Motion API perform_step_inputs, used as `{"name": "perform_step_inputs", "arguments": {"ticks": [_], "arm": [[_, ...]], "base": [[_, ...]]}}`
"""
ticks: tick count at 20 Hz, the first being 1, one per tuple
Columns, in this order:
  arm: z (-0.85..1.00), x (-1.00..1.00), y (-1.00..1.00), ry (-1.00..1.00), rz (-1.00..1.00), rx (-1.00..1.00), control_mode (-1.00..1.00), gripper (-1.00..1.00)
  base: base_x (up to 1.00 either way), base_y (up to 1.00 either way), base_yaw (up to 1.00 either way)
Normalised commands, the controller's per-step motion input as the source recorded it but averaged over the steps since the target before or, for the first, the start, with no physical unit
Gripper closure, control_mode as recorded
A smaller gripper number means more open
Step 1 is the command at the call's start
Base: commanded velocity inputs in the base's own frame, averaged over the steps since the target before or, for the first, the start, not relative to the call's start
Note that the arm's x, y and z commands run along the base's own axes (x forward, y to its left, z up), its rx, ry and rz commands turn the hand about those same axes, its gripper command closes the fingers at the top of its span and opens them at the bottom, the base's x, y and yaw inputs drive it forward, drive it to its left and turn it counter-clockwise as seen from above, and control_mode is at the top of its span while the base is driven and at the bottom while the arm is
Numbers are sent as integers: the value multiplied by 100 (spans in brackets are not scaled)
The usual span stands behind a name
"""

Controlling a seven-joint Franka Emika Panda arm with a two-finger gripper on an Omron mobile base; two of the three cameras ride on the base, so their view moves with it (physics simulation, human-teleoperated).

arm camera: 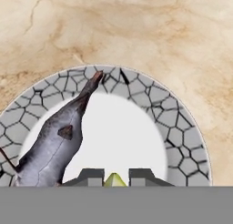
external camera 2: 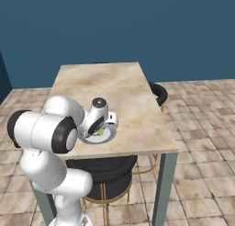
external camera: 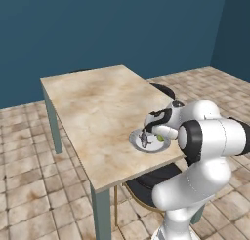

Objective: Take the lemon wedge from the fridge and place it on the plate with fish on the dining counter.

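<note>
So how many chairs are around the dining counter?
2: one chair tucked under the near end by the robot, another chair at the right side. Others may be hidden behind the dining counter.

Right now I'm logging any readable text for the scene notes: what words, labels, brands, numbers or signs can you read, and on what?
None: no text can be read.
The plate bears only a cracked-stone pattern on its rim.
The dining counter shows marbling, no lettering.
The fish carries no label.
</note>
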Motion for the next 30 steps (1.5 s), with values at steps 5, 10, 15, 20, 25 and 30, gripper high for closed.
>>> {"name": "perform_step_inputs", "arguments": {"ticks": [5, 10, 15, 20, 25, 30], "arm": [[-3, 0, 1, -2, 0, 0, -100, -100], [1, 0, 0, 0, 0, 0, -100, -100], [80, -17, 11, -8, -1, 4, -100, -100], [100, -95, 12, -16, 0, 3, -100, -100], [72, -100, 1, -2, 0, 0, -100, -100], [25, -100, 3, 0, 0, 0, -100, -100]], "base": [[0, 0, 0], [0, 0, 0], [0, 0, 0], [0, 0, 0], [0, 0, 0], [0, 0, 0]]}}
